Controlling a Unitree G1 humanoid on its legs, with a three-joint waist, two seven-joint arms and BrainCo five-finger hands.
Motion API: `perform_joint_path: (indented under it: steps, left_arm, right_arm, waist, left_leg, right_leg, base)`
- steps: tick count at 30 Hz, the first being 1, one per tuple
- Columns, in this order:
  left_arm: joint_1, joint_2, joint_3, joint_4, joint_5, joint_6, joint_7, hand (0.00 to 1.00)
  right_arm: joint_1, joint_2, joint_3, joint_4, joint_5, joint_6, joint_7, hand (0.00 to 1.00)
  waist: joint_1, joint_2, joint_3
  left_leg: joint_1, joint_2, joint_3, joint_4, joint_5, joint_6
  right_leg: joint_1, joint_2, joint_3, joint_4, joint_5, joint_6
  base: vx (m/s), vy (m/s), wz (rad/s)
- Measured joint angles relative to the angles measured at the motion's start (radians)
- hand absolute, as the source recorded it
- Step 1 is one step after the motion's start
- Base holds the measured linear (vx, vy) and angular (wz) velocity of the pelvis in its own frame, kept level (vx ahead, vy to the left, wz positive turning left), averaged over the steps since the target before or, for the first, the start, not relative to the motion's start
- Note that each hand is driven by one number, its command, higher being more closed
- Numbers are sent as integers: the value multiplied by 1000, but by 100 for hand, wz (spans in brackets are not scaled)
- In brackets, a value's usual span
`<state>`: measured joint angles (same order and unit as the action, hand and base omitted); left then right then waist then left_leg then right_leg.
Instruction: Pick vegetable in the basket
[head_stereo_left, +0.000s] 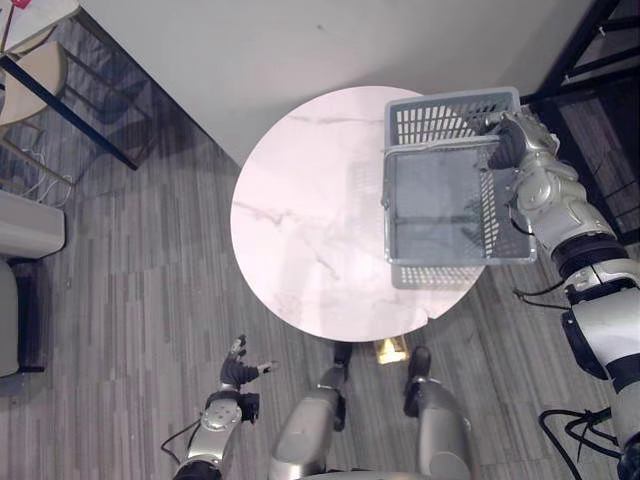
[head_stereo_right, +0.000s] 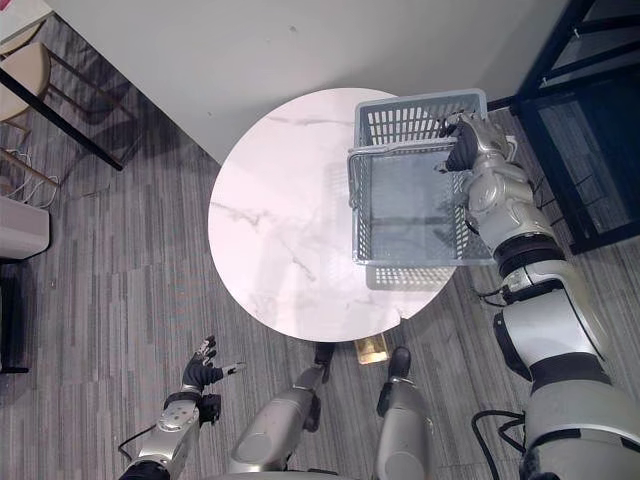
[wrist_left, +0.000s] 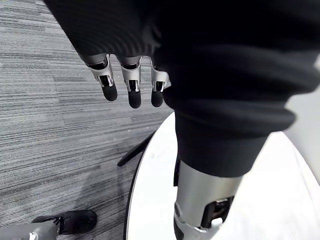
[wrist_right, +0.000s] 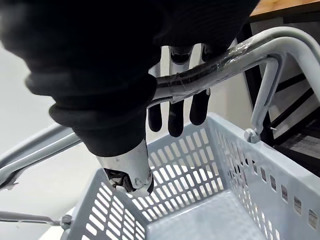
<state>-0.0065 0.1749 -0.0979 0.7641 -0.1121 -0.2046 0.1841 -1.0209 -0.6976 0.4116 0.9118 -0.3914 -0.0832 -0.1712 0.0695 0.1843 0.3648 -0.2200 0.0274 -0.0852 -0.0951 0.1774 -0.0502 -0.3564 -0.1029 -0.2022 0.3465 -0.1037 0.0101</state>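
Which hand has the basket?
The right hand, fingers curled round the handle of the grey basket; the left hand hangs open above the floor, holding nothing.

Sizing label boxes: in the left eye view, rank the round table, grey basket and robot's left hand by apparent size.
1. Round table, clearly largest.
2. Grey basket, seemingly lifted nearer the camera, so maybe enlarged.
3. Left hand, smallest, hanging below table level.
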Motion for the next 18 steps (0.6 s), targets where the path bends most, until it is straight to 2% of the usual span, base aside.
perform_joint_path:
  steps: [4, 6, 8, 9, 11, 13, 15, 16, 18]
  left_arm:
    - [-9, 0, -1, 1, 11, 3, 0, 0]
    - [-16, 0, 0, 1, 12, 3, 0, 0]
    - [-12, -5, 1, 1, 28, 9, -2, 0]
    - [-9, -7, 1, 1, 32, 13, -2, 0]
    - [19, -9, 11, -8, 46, 26, -8, 0]
    - [35, -18, 30, -14, 47, 28, -9, 0]
    - [58, -20, 46, -26, 48, 35, -10, 0]
    - [73, -20, 62, -29, 49, 39, -10, 0]
    - [97, -20, 87, -36, 58, 45, -11, 0]
  right_arm:
    - [91, -25, -45, -108, 12, 3, -2, 100]
    - [158, -29, -94, -176, 18, 8, 1, 100]
    - [313, -24, -173, -312, 40, 15, 2, 100]
    - [356, -17, -192, -346, 55, 16, 2, 100]
    - [542, 39, -270, -506, 112, 16, 4, 100]
    - [646, 64, -323, -591, 141, 15, 6, 100]
    - [752, 87, -378, -679, 172, 14, 21, 100]
    - [819, 104, -416, -722, 188, 12, 23, 100]
    - [949, 135, -496, -786, 233, 9, 39, 100]
  waist:
    - [-3, -4, 2]
    - [-5, -16, 10]
    - [-12, -31, 12]
    - [-19, -35, 10]
    - [-61, -55, 7]
    - [-67, -69, 0]
    - [-87, -82, -16]
    - [-103, -96, -37]
    - [-115, -113, -87]
  left_leg:
    - [9, 0, 11, 0, 0, 0]
    - [23, 2, 19, 0, -1, 0]
    - [47, 5, 31, 0, -7, -5]
    - [52, 5, 33, 0, -9, -7]
    - [78, 8, 47, 0, -20, -9]
    - [95, 12, 65, 0, -30, -10]
    - [112, 15, 75, 1, -39, -7]
    - [122, 15, 91, 1, -46, -7]
    - [138, 18, 105, 1, -62, -6]
  right_leg:
    - [4, 4, 14, 0, 0, 0]
    - [13, 8, 26, 0, 0, 0]
    - [37, 14, 40, -12, 1, 0]
    - [44, 14, 40, -18, 2, 1]
    - [77, 22, 50, -46, 6, 6]
    - [90, 31, 70, -64, 7, 14]
    - [111, 36, 78, -86, 14, 18]
    - [118, 38, 92, -94, 15, 19]
    - [140, 45, 102, -114, 21, 19]
  base:
    - [17, -18, -9]
    - [9, -18, -11]
    - [1, -17, -11]
    - [2, 11, -7]
    - [10, 16, -14]
    - [27, 2, -33]
    - [52, 9, -28]
    - [58, 12, -22]
    - [95, 6, -23]
